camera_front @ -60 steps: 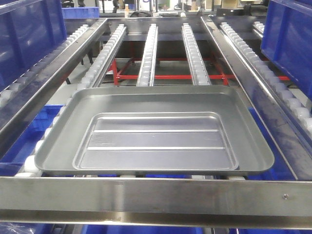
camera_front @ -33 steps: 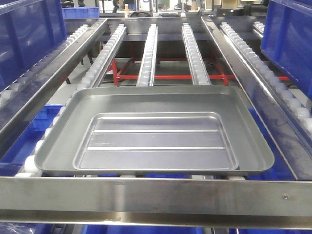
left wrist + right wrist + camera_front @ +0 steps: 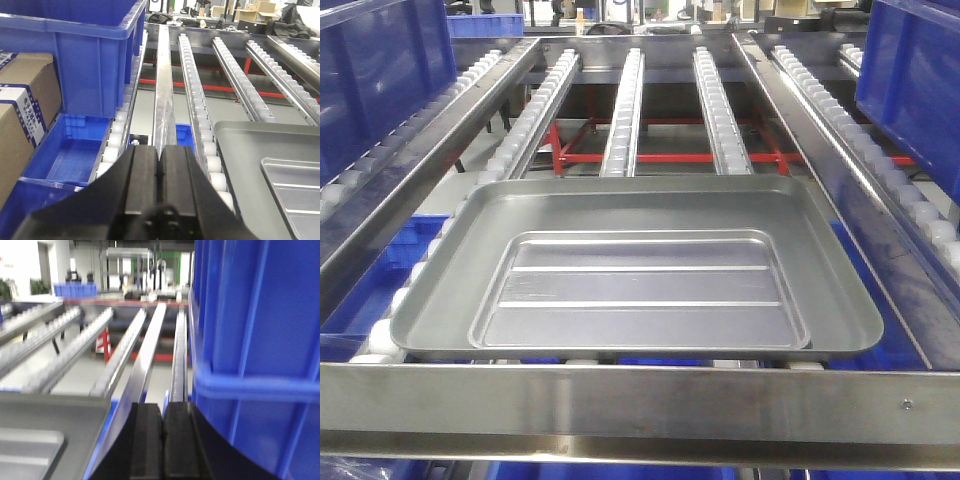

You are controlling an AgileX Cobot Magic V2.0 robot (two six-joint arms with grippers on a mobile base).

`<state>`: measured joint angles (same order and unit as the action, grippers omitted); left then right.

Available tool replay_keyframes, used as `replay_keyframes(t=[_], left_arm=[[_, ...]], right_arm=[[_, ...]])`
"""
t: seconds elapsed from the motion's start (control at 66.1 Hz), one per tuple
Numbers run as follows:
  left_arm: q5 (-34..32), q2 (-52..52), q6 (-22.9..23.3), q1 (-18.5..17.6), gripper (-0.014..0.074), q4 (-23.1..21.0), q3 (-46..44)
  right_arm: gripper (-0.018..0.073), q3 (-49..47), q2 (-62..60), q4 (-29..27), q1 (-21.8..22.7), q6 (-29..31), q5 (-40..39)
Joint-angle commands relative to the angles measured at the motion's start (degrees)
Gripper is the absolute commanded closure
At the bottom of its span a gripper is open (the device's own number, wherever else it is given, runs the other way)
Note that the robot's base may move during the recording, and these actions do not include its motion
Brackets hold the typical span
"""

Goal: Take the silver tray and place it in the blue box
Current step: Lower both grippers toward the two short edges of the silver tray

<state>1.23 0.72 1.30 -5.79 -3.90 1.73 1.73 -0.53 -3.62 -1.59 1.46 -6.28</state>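
Tray: the wide, shallow, shiny silver tray [image 3: 640,215] lies flat across the white roller rails [image 3: 625,110] at 6 o'clock in the front view. Its near rim is against or just behind the steel cross bar [image 3: 640,400], which seems to be the stop that parks it there.
Left gripper: the black left gripper [image 3: 159,185] has its pads pressed together on nothing. The tray's corner sits at its 3 o'clock, apart from it.
Right gripper: the black right gripper [image 3: 162,440] is likewise clenched and empty, with the tray edge at its 9 o'clock.
Boxes: deep ribbed blue box [image 3: 380,70] at 10 o'clock and another blue crate [image 3: 910,80] at 2 o'clock. I cannot tell which one is the target.
Beside: brown cardboard carton [image 3: 20,115] at 9 o'clock in the left wrist view.
Stage: the grab has not yet begun. The arms flank the tray, probably so that each can take one side rim.
Need: the fingers must part before either can grip the rim.
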Motion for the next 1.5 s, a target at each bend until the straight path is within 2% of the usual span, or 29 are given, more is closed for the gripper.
replay_keyframes(t=[0.0, 0.091, 0.257, 0.363, 0.439, 0.59, 0.786, 0.847, 0.877, 0.922, 0.938, 0.998, 1.074, 1.301, 1.376, 1.422, 1.482], left_arm=[[-3.3, 0.2, 0.0, -0.5, 0.0692, 0.1, -4.1], [2.8, -2.7, 0.0, -0.6, 0.0692, 0.1, -9.5], [20.6, -16.2, -0.2, -0.6, 0.0691, -0.1, -22.1], [30.5, -28.2, -6.5, -0.6, 0.0692, -0.1, -29.7], [31.3, -35.5, -6.9, -0.6, 0.0691, -0.9, -32.6], [31.3, -45.5, -6.9, -0.6, 0.0692, -8.2, -34.1], [27.8, -54.3, -6.9, -0.6, 0.0692, -19.7, -34.1], [25.5, -56.7, -7.1, -0.6, 0.0692, -25.5, -34.1], [25.1, -57.6, -8.3, -0.7, 0.0691, -28.1, -34.4], [26.4, -59.1, -15.0, -1.5, 0.0691, -32.9, -35.5], [27.1, -59.6, -17.5, -2.1, 0.0691, -34.2, -36.0], [28.5, -60.9, -22.0, -4.4, 0.0691, -40.3, -37.6], [27.7, -62.5, -23.2, -9.1, 0.0691, -43.1, -39.7], [21.2, -69.3, -22.9, -24.5, 0.0691, -43.0, -46.8], [16.6, -72.0, -22.6, -29.4, 0.0691, -42.3, -48.6], [12.9, -73.7, -20.4, -31.6, 0.0691, -41.1, -49.5], [9.5, -76.1, -14.2, -33.5, 0.0691, -38.6, -50.7]], right_arm=[[0.0511, -3.3, -0.7, 0.1, 0.2, 0.6, -4.6], [0.0511, -8.5, 2.8, 0.1, 0.2, 0.6, 2.5], [0.0511, -18.6, 16.1, 0.1, 0.2, 0.6, 15.1], [0.0511, -24.4, 27.7, 0.1, 0.2, 0.6, 23.4], [0.0511, -26.6, 34.6, 0.0, 0.2, 0.6, 26.7], [0.0511, -27.2, 43.7, 0.0, 0.2, 0.6, 27.8], [0.0511, -27.2, 47.8, -0.3, 0.2, 0.5, 27.7], [0.0511, -27.2, 48.1, -3.0, 0.2, 0.0, 27.0], [0.0511, -27.5, 48.1, -4.8, 0.0, 0.0, 27.0], [0.0511, -28.5, 48.1, -9.4, -0.8, 0.0, 28.3], [0.0511, -29.0, 48.1, -10.8, -1.4, 0.1, 28.9], [0.0510, -30.5, 48.5, -13.0, -3.9, 0.1, 30.1], [0.0502, -32.7, 49.9, -13.0, -7.3, 0.1, 30.0], [0.0502, -39.0, 60.3, -13.0, -16.1, 0.0, 26.1], [0.0502, -41.8, 64.6, -13.0, -18.7, 0.0, 25.9], [0.0502, -43.5, 67.6, -13.0, -19.8, -0.8, 26.0], [0.0501, -45.7, 70.7, -13.0, -21.3, -3.3, 26.0]])
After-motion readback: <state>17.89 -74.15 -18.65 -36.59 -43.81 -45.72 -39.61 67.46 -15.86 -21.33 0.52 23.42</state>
